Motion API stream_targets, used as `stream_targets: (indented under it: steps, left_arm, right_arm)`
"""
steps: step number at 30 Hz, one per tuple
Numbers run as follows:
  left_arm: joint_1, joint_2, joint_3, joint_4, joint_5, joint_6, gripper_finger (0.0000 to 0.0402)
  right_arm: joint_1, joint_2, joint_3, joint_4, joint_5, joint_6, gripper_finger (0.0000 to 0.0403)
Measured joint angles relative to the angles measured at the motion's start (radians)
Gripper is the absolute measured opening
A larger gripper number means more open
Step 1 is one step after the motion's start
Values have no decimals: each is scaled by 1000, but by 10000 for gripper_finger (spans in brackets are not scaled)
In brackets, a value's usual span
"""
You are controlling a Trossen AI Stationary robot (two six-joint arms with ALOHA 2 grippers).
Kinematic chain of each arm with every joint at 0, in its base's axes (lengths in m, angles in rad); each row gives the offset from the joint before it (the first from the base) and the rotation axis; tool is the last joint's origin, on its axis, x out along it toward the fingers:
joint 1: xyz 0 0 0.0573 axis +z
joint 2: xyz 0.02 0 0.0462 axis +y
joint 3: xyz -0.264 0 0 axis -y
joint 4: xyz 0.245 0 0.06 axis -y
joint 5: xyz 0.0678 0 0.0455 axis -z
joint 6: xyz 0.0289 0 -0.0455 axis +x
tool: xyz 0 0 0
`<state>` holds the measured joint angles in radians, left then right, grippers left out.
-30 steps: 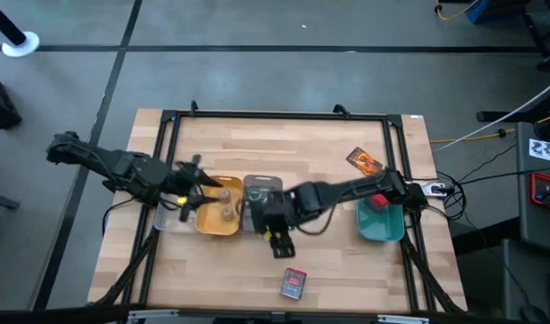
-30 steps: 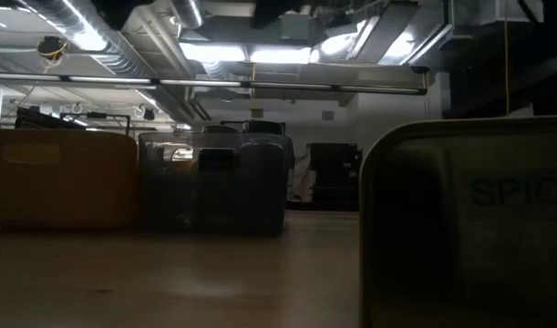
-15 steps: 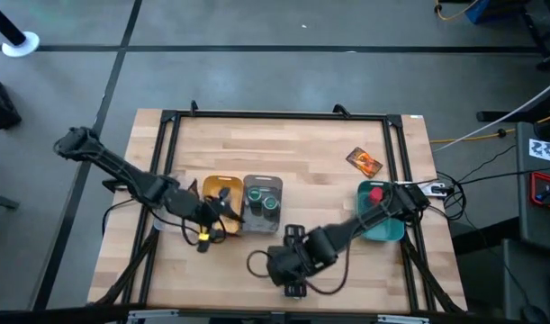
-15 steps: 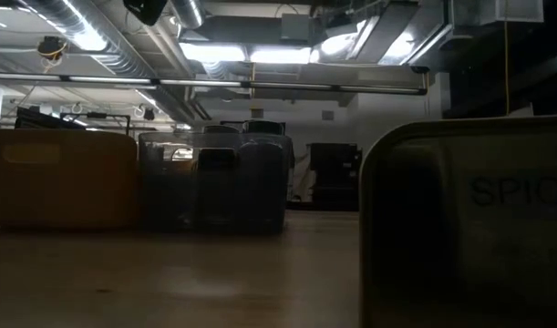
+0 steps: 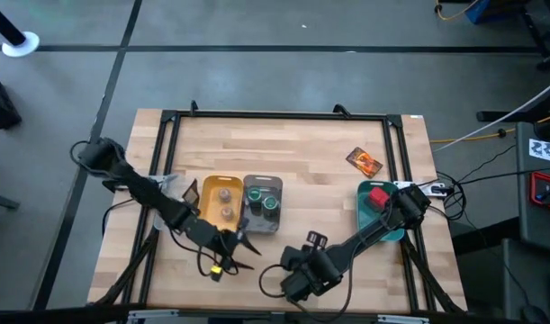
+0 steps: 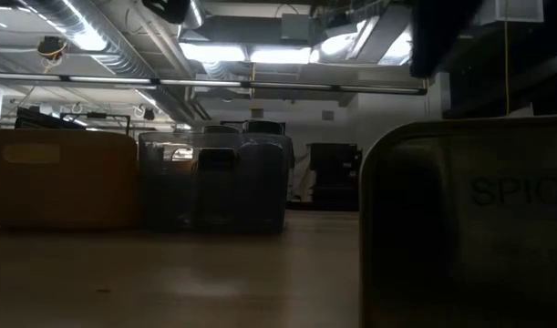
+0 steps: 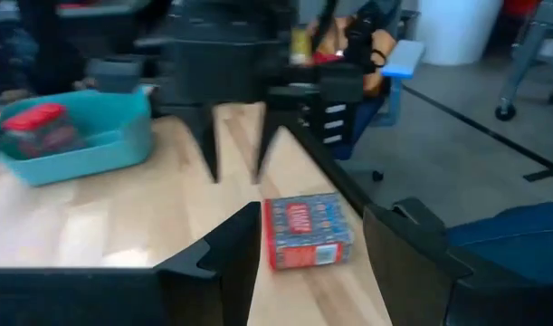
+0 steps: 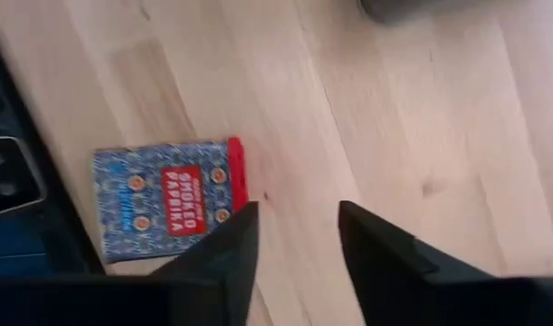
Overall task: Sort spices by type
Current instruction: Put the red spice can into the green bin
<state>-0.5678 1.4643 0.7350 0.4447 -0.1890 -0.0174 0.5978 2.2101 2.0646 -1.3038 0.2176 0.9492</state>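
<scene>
Wooden surface (image 5: 302,153), spice sort | red box (image 8: 172,208) lies flat at near edge, beside right gripper (image 8: 294,235), jaws open, not over it | left gripper (image 5: 234,256) open, empty | I'd centre, straddle the box's narrow sides, then close.

I count two green-lidded jars (image 5: 263,198), two tan jars (image 5: 225,200), two red boxes (image 5: 377,196), and one orange packet (image 5: 365,161).
</scene>
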Motion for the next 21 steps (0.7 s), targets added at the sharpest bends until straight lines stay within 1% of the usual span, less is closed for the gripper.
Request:
stream_targets:
  steps: [6, 12, 17, 21]
  left_arm:
    - [-30, 176, 59, 114, 32, 23, 180]
    - [-70, 352, 148, 208, 33, 18, 180]
    - [-94, 473, 223, 242, 33, 15, 180]
    - [-105, 551, 277, 252, 34, 13, 180]
  right_arm:
    - [5, 0, -55, 1, -8, 130, 78]
    - [5, 0, -98, 28, -8, 228, 31]
    - [5, 0, -139, 74, -30, 303, 5]
    - [5, 0, -161, 148, -31, 308, 11]
